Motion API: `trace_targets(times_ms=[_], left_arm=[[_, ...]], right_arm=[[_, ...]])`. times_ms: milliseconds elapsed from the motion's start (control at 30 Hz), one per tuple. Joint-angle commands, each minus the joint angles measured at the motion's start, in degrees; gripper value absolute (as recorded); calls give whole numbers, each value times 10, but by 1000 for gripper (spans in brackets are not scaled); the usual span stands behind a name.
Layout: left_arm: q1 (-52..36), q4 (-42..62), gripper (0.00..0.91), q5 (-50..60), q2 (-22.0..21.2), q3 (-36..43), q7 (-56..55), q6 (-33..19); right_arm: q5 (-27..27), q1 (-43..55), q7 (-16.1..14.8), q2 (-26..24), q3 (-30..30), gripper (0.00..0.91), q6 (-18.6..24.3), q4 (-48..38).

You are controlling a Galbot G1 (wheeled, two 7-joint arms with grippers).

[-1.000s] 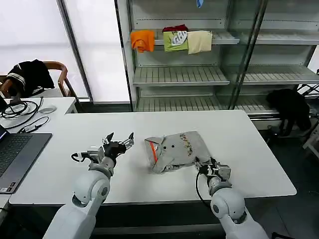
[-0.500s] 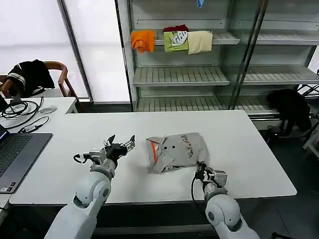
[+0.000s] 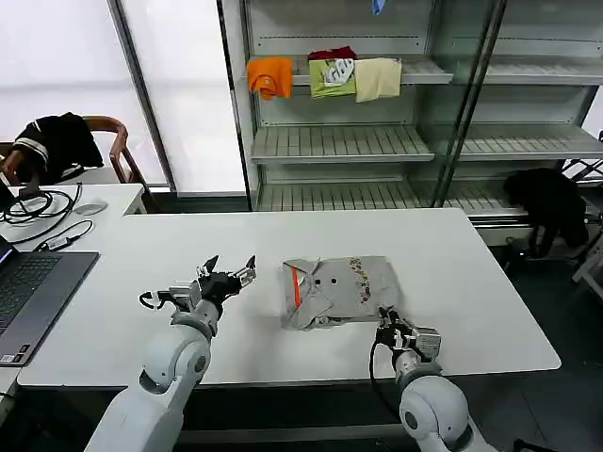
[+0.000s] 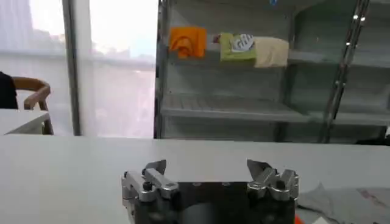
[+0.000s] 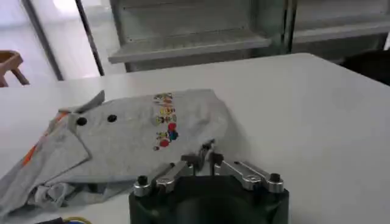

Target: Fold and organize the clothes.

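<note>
Right end effector (image 3: 384, 315), fingers pinched together and empty, sits at the near edge of the grey shirt (image 3: 334, 290), just touching its hem. The shirt lies folded on the white bench (image 3: 471, 282), mid-bench. Left end effector (image 3: 229, 268) hovers off to the shirt's left, fingers spread wide.

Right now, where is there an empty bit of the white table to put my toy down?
The white table is bare beyond the folded light grey shirt, out to its far and right edges. Another bare patch lies left of the open left gripper, toward the laptop. It's crowded near the front, between the shirt and the shut right gripper.
</note>
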Motion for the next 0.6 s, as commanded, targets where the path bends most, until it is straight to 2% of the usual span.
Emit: trace_targets(times_ms=[33, 300, 400, 467, 600], left_arm=[[5, -3, 907, 0, -2, -2, 0, 0], [13, -21, 907, -6, -7, -12, -3, 4], [24, -40, 907, -9, -12, -26, -4, 0], [33, -56, 907, -6, -21, -40, -4, -2], [61, -83, 907, -4, -41, -59, -5, -8]], right_arm=[[-8, -41, -49, -24, 5, 907, 1, 64], [-24, -21, -33, -13, -1, 907, 1, 91], [-89, -5, -43, -1, 6, 907, 2, 83], [-85, 0, -41, -1, 17, 907, 2, 87], [-114, 3, -50, -10, 46, 907, 3, 90]])
